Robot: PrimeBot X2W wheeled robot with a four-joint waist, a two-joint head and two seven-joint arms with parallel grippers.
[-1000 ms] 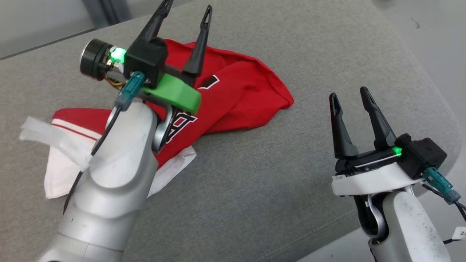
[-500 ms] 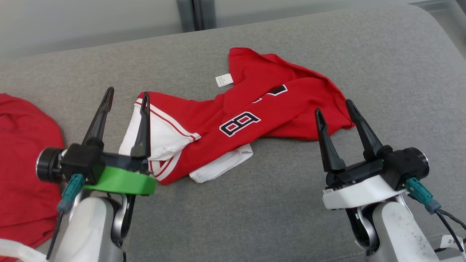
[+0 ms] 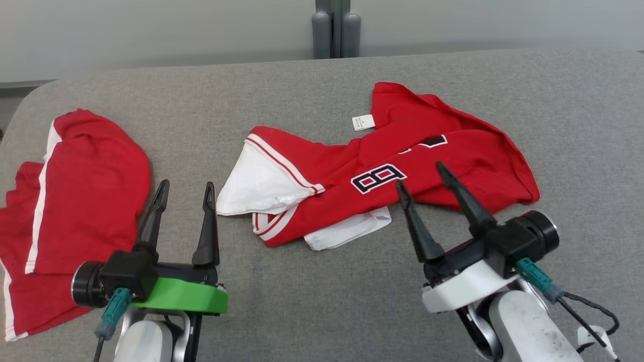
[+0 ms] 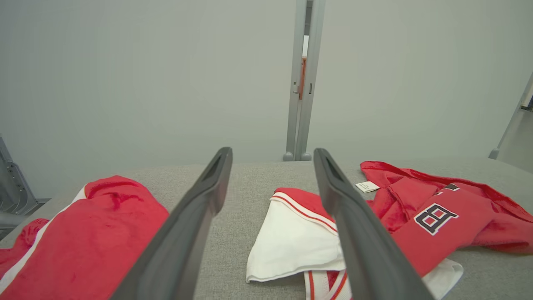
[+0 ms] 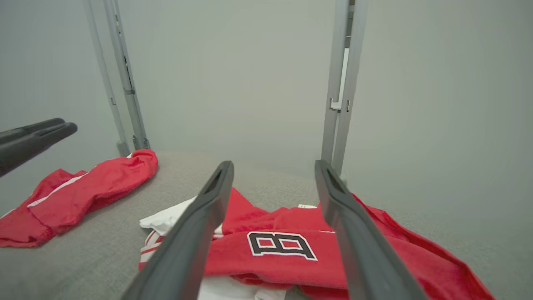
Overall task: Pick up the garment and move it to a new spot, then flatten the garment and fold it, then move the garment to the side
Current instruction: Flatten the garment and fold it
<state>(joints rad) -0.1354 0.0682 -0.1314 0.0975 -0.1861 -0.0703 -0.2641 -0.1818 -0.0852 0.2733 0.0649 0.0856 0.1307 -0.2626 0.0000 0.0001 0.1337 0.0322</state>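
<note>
The garment (image 3: 453, 151), a red jersey with white sleeves and a black-and-white letter B, lies crumpled on the grey padded table (image 3: 312, 301), right of centre. My left gripper (image 3: 185, 186) stands open at the lower left, just left of the jersey's white sleeve (image 3: 256, 183), with nothing between its fingers. My right gripper (image 3: 420, 175) is open at the lower right, its fingertips crossing the jersey's near edge in the head view. In the left wrist view the left gripper (image 4: 271, 152) frames the sleeve, with the garment (image 4: 441, 216) to its right. In the right wrist view the right gripper (image 5: 273, 163) hangs above the garment (image 5: 275, 268).
A second red garment with white stripes (image 3: 85, 186) lies at the table's left end, also seen as a red heap (image 4: 104, 225) and a red heap (image 5: 95, 187). Grey posts (image 3: 332, 30) stand behind the table's far edge. Bare grey surface lies between the grippers.
The head camera has swung, bringing the second garment into view. My left gripper has come off from above the jersey and now sits to its left. The right gripper has edged toward the jersey.
</note>
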